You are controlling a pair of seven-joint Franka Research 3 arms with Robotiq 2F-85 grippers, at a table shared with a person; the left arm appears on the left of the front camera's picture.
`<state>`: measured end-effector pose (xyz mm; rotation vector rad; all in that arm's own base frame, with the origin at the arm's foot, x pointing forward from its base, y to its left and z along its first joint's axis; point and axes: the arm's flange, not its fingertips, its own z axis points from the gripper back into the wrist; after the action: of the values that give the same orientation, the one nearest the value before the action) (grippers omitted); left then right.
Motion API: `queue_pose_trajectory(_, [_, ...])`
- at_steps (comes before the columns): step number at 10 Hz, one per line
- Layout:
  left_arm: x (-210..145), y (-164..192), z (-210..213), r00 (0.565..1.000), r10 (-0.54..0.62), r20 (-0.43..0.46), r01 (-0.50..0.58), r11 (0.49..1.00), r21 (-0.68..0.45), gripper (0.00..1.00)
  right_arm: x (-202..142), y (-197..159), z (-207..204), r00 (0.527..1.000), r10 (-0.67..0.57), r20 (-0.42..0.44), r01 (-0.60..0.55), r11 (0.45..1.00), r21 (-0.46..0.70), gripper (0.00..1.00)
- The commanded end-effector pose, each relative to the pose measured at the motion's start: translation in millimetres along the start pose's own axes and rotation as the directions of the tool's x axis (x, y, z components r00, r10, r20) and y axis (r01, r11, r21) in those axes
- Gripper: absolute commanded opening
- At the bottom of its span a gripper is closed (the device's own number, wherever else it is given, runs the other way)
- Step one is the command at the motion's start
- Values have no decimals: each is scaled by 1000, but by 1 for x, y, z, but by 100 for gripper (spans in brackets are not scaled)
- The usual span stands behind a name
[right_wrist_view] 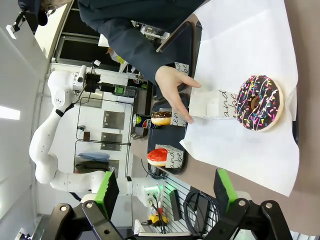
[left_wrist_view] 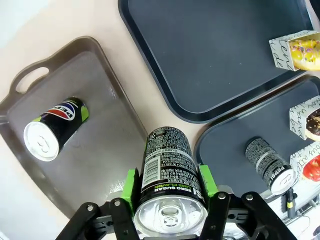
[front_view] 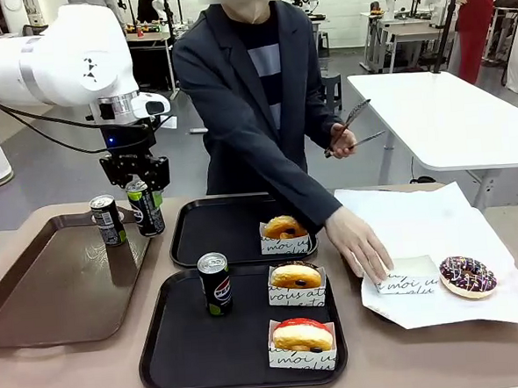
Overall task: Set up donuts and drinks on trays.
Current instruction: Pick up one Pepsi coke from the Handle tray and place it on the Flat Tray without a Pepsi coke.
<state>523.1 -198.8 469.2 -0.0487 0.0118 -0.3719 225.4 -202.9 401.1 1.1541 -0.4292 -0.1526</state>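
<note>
Though seemingly aloft, can (front_view: 145, 208) in left claw (left_wrist_view: 169, 182)

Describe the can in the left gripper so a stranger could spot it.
Find the brown tray on the left. At its far right corner the left gripper clamps a slightly tilted black can; the two other cans stand free.

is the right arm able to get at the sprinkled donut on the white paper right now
Probably yes: the right gripper has its jaws open facing the sprinkled donut, which lies uncovered; the person's hand is at the sleeve beside it.
</note>
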Motion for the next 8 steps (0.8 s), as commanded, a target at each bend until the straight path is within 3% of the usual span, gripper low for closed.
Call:
queue_pose_trajectory(1, [-6, 3, 11, 999, 9, 35, -9, 1000, 0, 58, 1, -1, -1, 1000, 17, 13, -18, 1000, 20, 100])
queue_pose_trajectory(3, [-1, 1, 4, 1000, 2, 7, -2, 1000, 1, 58, 1, -1, -1, 1000, 17, 13, -18, 1000, 20, 100])
queue_pose_trajectory(6, [19, -30, -3, 997, -59, 55, 62, 997, -54, 58, 1, -1, -1, 1000, 17, 13, -18, 1000, 20, 100])
queue_pose_trajectory(7, [17, -35, -4, 996, -82, 44, 83, 996, -31, 58, 1, -1, -1, 1000, 17, 13, -18, 1000, 20, 100])
queue_pose_trajectory(8, [-4, -21, 16, 999, -37, -21, 38, 999, 34, 58, 1, -1, -1, 1000, 17, 13, -18, 1000, 20, 100])
